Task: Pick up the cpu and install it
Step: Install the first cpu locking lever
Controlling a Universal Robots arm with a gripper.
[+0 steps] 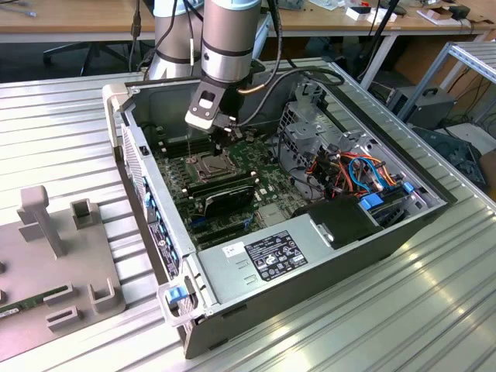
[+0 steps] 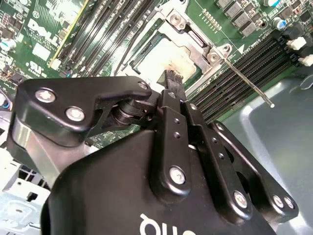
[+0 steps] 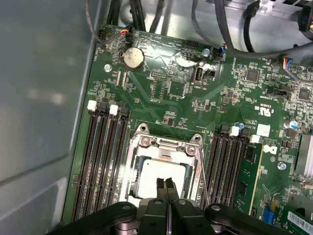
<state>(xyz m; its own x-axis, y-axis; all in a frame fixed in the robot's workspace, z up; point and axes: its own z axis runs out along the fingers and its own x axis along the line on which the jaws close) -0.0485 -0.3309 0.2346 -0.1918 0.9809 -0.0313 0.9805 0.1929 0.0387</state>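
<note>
The arm [image 1: 229, 35] runs off the exterior view's far edge, and the grey fixture plate [image 1: 58, 291] is cut by that view's left edge. In the first wrist view the gripper [image 3: 166, 182], fingers pressed together, covers part of the cpu [image 3: 149, 174] and of the socket frame [image 3: 166, 143]. In the second wrist view the gripper's black body hides much of the motherboard [image 2: 44, 29]. I cannot tell whether the fingertips touch the cpu.

It is a robotics lab or workshop. A robot arm [image 1: 229, 39] reaches into an opened computer case [image 1: 364, 260] on a ribbed aluminium table [image 1: 62, 132]. A grey fixture plate [image 1: 54, 271] lies alongside, and cluttered wooden workbenches [image 1: 77, 19] and a metal rack [image 1: 465, 58] stand behind.
</note>
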